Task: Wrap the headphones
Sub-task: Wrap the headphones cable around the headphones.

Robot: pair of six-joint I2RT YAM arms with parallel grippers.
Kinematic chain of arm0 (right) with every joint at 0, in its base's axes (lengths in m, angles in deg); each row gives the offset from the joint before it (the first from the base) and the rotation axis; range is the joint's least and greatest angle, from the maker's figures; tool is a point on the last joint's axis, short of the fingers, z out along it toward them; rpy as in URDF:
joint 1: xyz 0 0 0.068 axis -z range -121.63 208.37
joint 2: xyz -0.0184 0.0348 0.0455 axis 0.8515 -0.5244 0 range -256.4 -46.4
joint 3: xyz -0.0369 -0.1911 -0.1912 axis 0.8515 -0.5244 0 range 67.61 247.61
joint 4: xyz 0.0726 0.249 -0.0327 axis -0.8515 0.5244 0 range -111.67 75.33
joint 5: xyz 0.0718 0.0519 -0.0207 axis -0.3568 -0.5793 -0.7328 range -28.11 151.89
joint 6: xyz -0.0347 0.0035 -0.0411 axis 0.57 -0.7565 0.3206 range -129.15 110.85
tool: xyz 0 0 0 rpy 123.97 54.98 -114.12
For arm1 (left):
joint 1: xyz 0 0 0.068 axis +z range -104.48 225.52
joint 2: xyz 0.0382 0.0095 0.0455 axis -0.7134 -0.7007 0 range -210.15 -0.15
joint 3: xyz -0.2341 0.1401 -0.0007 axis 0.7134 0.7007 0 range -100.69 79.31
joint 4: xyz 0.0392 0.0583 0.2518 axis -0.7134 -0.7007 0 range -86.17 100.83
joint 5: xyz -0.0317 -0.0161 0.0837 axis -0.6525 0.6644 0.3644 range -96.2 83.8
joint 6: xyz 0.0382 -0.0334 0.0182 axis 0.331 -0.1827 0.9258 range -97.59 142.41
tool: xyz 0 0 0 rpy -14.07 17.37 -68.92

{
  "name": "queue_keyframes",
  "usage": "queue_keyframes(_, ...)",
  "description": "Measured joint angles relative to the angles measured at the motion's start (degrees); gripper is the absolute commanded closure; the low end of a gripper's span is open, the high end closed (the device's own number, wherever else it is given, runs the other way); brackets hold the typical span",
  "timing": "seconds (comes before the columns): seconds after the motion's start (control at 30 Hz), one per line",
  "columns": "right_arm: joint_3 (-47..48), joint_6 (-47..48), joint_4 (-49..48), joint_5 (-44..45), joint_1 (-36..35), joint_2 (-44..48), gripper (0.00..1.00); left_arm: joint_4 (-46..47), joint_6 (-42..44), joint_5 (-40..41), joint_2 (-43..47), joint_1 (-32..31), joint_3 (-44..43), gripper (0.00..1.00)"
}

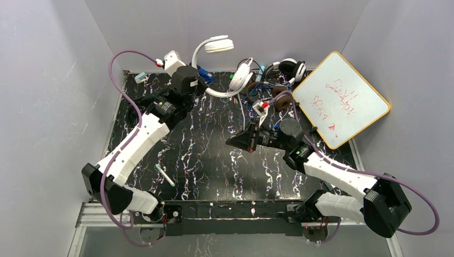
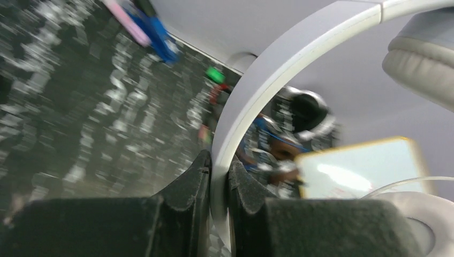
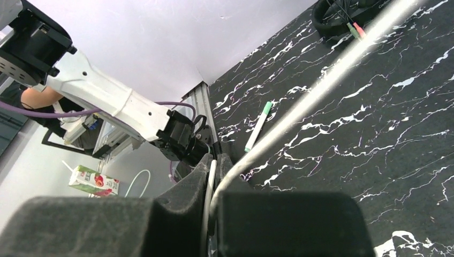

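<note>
The white headphones (image 2: 278, 64) look smooth plastic, the table (image 1: 214, 155) marble-patterned.

White headphones (image 1: 219, 46); black table (image 1: 209, 144), white-veined marble; whiteboard (image 1: 340, 99) orange-framed, red scribble.

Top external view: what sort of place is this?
Probably a lab robot test cell: plain grey walls box in a black marbled table, the left arm and right arm are mounted at its near edge, and a scribbled whiteboard leans at the right.
</note>
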Motion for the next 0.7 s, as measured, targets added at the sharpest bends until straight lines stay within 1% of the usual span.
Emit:
queue_keyframes(0.13, 7.96, 1.86, 11.32, -0.35, -0.33, -0.92, 0.96, -2.08, 14.10, 10.75, -3.85, 0.00, -3.15, 1.00)
queue_keyframes(0.23, 15.78, 4.52, 19.67, -1.07, -0.33, -3.43, 0.95, -2.40, 24.39, 15.37, -7.43, 0.11, -3.69, 1.00)
queue_keyframes(0.33, 21.92, 8.44, 28.04, -1.60, -0.33, -5.60, 0.92, -3.85, 33.18, 15.89, -10.60, 0.11, -3.45, 1.00)
queue_keyframes(0.4, 25.88, 11.37, 33.68, -2.03, -0.33, -7.37, 0.91, -4.68, 37.55, 15.39, -11.96, 0.09, -2.78, 1.00)
queue_keyframes(0.47, 30.91, 14.86, 40.15, -2.58, -0.33, -10.14, 0.90, -6.16, 39.47, 14.84, -12.66, 0.09, -2.10, 1.00)
queue_keyframes(0.53, 34.88, 17.77, 45.33, -2.93, -0.33, -12.76, 0.89, -8.13, 38.91, 13.94, -12.81, 0.24, -2.08, 1.00)
queue_keyframes(0.63, 36.35, 20.39, 50.23, -2.78, -0.33, -14.60, 0.84, -10.71, 36.26, 10.67, -12.85, 1.33, -3.13, 1.00)
queue_keyframes(0.7, 36.24, 21.33, 53.16, -1.90, -0.33, -14.93, 0.84, -11.93, 35.63, 7.45, -12.90, 2.43, -4.24, 1.00)
